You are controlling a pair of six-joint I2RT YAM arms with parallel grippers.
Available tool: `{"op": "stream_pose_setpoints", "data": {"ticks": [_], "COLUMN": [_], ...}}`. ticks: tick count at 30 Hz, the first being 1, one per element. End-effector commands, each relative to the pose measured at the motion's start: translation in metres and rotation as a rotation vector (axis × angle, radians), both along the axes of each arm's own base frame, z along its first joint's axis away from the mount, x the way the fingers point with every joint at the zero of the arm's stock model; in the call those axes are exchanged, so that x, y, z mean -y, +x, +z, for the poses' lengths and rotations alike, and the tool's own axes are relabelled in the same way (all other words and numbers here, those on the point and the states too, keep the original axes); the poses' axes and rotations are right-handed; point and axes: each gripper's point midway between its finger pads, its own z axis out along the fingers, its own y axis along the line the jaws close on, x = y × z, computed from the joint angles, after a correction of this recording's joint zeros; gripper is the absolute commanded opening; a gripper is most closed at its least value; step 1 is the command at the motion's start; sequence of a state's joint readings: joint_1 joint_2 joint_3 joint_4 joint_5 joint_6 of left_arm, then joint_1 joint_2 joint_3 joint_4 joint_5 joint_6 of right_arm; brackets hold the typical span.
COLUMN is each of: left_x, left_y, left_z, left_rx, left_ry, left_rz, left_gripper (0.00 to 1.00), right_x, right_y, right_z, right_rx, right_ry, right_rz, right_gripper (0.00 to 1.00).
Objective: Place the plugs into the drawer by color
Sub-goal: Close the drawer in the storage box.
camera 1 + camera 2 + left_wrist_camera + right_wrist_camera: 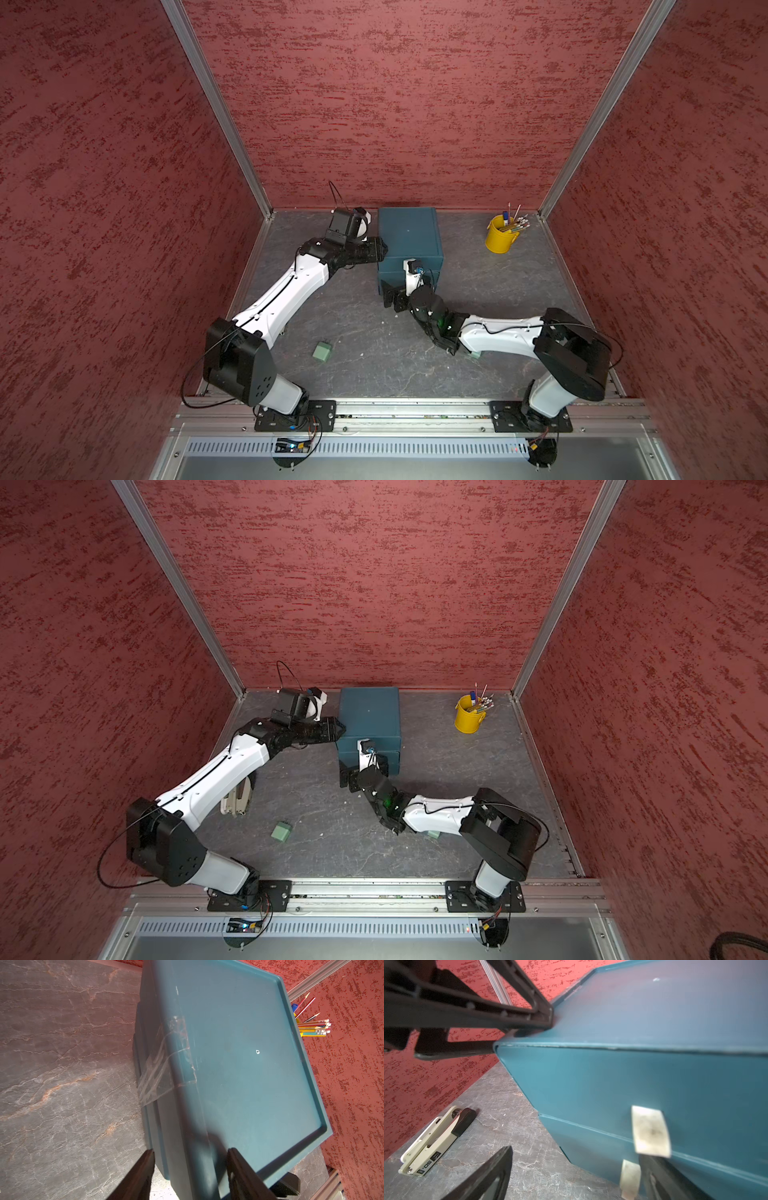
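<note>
Drawer chest (409, 235), dark teal, at the back of the grey table (374, 374), close to the rear wall in both top views. Left gripper (381, 248) at its upper left edge. From above, just a black tip against the box. From the left wrist, fingers (243, 1174) part-way apart, astride the top rim, clamping nothing: this finger over the lid, its mate down beside the side wall. From the right wrist, the same tip touching the lid's corner.

Right gripper (575, 1152) low at the chest's front, largely masked by its own wrist from above. From its wrist, jaws spread wide and empty, with a finger (492, 1178) over bare table off the chest's corner, the other close under a white pull tab (651, 1131). Lower tab (630, 1178) beneath. Tabs seen from this wrist alone. Unclear whether any drawer stands out.

Clear tape (166, 1064) over the lid's edge, seen from the left wrist only.

Green plug (322, 351) loose on the table between the arms, well apart from the chest. Second green plug (471, 355) a mere sliver under the right forearm. Both seen from above only.

Cream tool (237, 800) peeking from beneath the left forearm in a top view, plain from the right wrist.

Yellow bucket (500, 235) of pencils right of the chest, whole from above. From the left wrist, only pencil ends past the lid.
</note>
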State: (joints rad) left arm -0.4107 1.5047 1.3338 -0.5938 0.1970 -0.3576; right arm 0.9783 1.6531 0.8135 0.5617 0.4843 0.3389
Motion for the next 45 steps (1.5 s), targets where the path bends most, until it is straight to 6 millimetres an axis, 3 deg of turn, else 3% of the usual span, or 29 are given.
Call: {"op": "stream_pose_setpoints", "data": {"ticks": [1, 5, 9, 12, 18, 21, 27, 35, 39, 45], "left_x": [-0.007, -0.008, -0.01, -0.01, -0.01, -0.011, -0.012, -0.014, -0.015, -0.016], "left_y": [-0.009, -0.01, -0.009, -0.008, -0.007, -0.005, -0.002, -0.002, 0.0, -0.002], "left_z": [-0.017, -0.018, -0.014, -0.011, -0.014, -0.015, -0.015, -0.014, -0.015, -0.016], "left_rx": [-0.051, -0.048, -0.04, -0.028, -0.009, -0.008, 0.003, 0.013, 0.001, -0.006], "left_ry": [0.071, 0.071, 0.071, 0.06, 0.034, 0.017, -0.011, -0.038, -0.056, -0.065], "left_rz": [-0.009, -0.007, -0.001, 0.0, 0.005, 0.012, 0.025, 0.02, 0.022, 0.02], "left_gripper": [0.59, 0.59, 0.59, 0.59, 0.6, 0.6, 0.6, 0.61, 0.61, 0.6], "right_x": [-0.001, 0.005, 0.021, 0.045, 0.104, 0.122, 0.11, 0.046, 0.042, 0.026], "right_y": [0.012, 0.006, -0.016, -0.035, -0.069, -0.077, -0.072, -0.062, -0.052, -0.035], "right_z": [0.018, 0.019, 0.025, 0.026, 0.001, -0.011, -0.039, -0.071, -0.089, -0.093], "right_rx": [0.058, 0.05, 0.047, -0.005, -0.185, -0.248, -0.402, -0.52, -0.517, -0.485], "right_ry": [0.033, 0.051, 0.036, 0.07, 0.282, 0.385, 0.506, 0.527, 0.63, 0.661], "right_rz": [-0.035, -0.038, -0.06, -0.1, -0.191, -0.215, -0.161, 0.006, -0.027, -0.032], "right_gripper": [0.98, 0.98, 0.98, 0.98, 0.98, 0.98, 0.96, 0.87, 0.82, 0.74]}}
